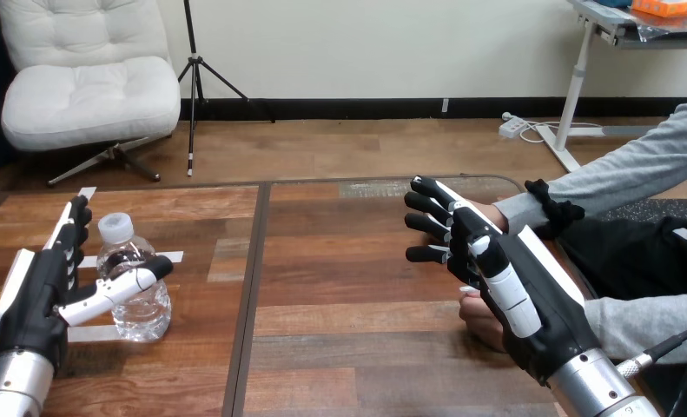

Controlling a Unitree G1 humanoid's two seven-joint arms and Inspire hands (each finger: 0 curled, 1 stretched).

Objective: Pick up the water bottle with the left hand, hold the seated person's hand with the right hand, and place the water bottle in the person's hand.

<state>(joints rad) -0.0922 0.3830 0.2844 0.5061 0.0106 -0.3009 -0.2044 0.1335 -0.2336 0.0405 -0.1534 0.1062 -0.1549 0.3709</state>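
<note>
Left hand (36,300): sitting at the table's near left, open, palm turned toward the bottle, fingers (77,221) straight and pointing away from the robot.
Left thumb (118,287): sticks out sideways and crosses right in front of the bottle's middle. Looks like it's touching the plastic, but nothing is wrapped around it.
Water bottle (144,317): clear, white cap (115,227), standing upright on the table just right of the left palm, fingers on one side, thumb across the front.
Right hand (531,304): over at the table's right edge, open too, fingers (426,206) spread and reaching leftward, not curled around anything.
Person's hand (477,320): peeks out just below and behind the right hand, low near the table edge. Honestly can't tell if the two are touching or only overlapping.
Person's forearm (617,174): a second arm in a grey sleeve comes in from the upper right, and its wrist end disappears behind the right hand's fingers.
Table (348,347): dark wood planks, with a few white tape strips (173,257) stuck down around the bottle.
</note>
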